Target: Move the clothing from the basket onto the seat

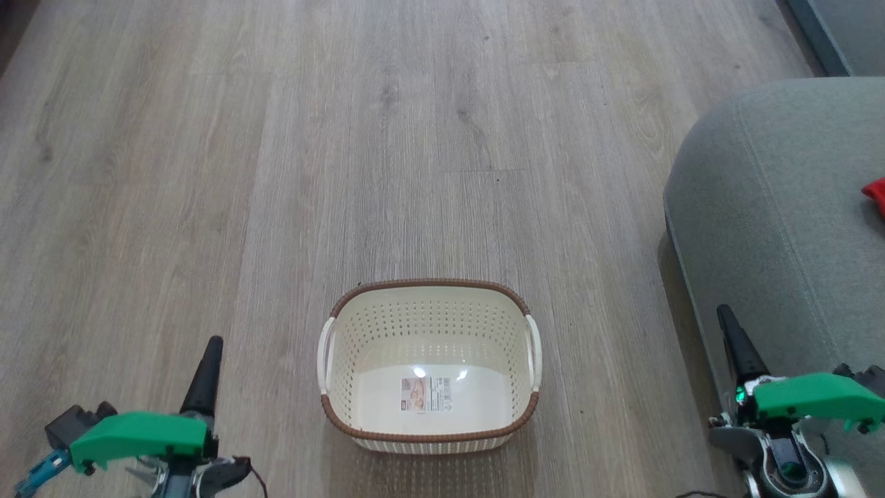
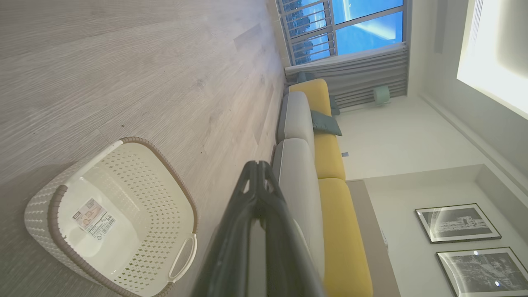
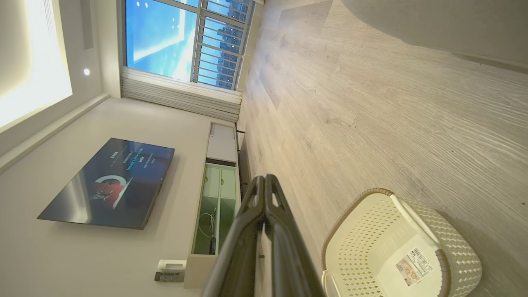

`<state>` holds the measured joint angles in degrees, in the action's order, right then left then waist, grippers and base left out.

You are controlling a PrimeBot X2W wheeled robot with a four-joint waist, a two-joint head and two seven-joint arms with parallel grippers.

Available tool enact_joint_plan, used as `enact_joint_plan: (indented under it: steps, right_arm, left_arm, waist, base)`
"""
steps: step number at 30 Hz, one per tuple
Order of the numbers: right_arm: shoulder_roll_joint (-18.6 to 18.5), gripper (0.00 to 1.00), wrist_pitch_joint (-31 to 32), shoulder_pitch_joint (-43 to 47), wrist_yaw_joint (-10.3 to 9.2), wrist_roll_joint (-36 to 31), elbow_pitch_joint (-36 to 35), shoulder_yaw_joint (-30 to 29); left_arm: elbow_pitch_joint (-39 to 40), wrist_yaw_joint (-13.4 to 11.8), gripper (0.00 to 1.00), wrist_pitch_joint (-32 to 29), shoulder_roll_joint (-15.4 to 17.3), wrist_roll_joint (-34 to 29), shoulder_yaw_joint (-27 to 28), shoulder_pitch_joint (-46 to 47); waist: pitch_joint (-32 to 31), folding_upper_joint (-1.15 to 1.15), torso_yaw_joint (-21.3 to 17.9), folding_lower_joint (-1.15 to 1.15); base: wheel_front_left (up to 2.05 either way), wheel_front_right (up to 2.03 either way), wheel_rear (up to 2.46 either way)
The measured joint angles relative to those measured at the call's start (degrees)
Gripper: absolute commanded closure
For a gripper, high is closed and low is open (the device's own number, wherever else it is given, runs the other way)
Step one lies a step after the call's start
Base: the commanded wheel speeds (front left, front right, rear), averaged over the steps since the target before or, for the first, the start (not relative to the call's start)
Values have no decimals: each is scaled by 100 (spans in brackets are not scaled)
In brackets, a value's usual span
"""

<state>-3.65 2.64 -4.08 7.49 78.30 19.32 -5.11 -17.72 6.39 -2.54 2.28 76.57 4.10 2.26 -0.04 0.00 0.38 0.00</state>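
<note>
Both are clenched empty: your left end effector and right end effector flank the bare basket on the floor, while red clothing lies on the seat, nearest your right arm.

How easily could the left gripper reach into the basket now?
Probably yes: the left gripper, shut, rests beside the basket, whose open top faces up, and nothing stands between them.
</note>
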Motion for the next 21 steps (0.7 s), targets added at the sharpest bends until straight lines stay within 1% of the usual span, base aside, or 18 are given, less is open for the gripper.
enact_joint_plan:
  steps: [7,9,21]
  right_arm:
    - [18,100,105,0,0,421,-89,-69]
    - [24,100,142,1,0,531,-115,-92]
    - [67,100,316,1,0,1199,-269,-212]
  left_arm:
    - [34,9,100,-122,0,475,11,2]
    - [53,48,100,-153,0,600,13,4]
    - [146,51,100,-337,0,1355,27,81]
  waist:
    - [7,0,-12,0]
    - [9,0,-16,0]
    - [20,0,-35,0]
  base:
    - [0,0,0]
    - [0,0,0]
    - [0,0,0]
